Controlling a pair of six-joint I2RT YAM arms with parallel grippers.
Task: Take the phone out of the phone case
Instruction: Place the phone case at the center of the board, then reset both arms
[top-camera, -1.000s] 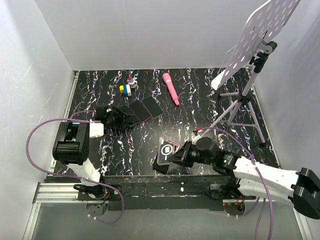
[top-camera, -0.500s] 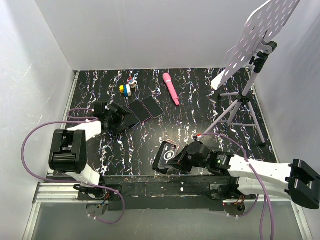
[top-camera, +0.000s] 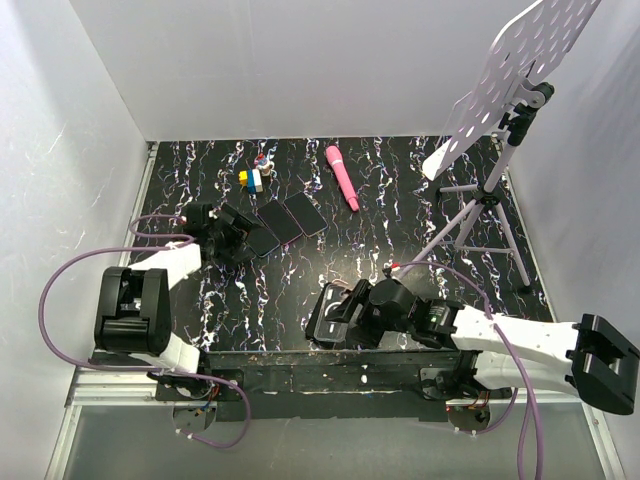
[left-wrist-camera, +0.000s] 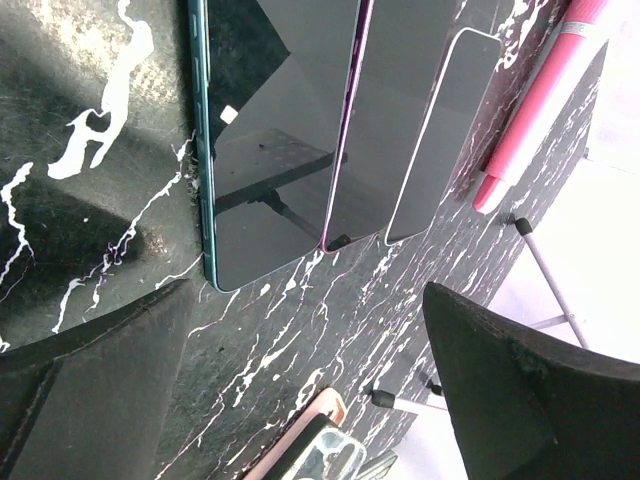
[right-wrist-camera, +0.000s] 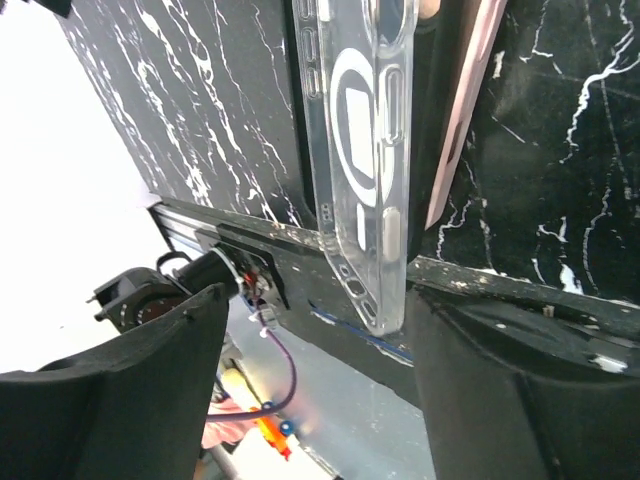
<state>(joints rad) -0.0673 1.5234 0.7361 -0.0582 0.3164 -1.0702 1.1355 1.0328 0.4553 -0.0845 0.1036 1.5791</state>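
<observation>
**A:** Start with the stand (top-camera: 487, 200). Where is everything relative to it?

**B:** It is on the right of the table (top-camera: 400, 235). Well to its left, the left gripper (left-wrist-camera: 305, 300) hangs with its jaws spread fully wide and holds nothing, just short of a row of dark handsets.

**A:** And the phone?

**B:** I take the phone (left-wrist-camera: 270, 150) to be the one nearest those jaws. It lies flat and bare beside two more phones (left-wrist-camera: 385, 100), probably lined up there to stay clear of the shells.

**A:** And the other arm?

**B:** It is left of the stand's feet, closer to the bases. The right gripper (right-wrist-camera: 320, 300) has its jaws parted either side of a clear case (right-wrist-camera: 355, 150) without clamping it. The phone case (right-wrist-camera: 465, 110) lies just beside it. I cannot tell whether anything is inside.
</observation>
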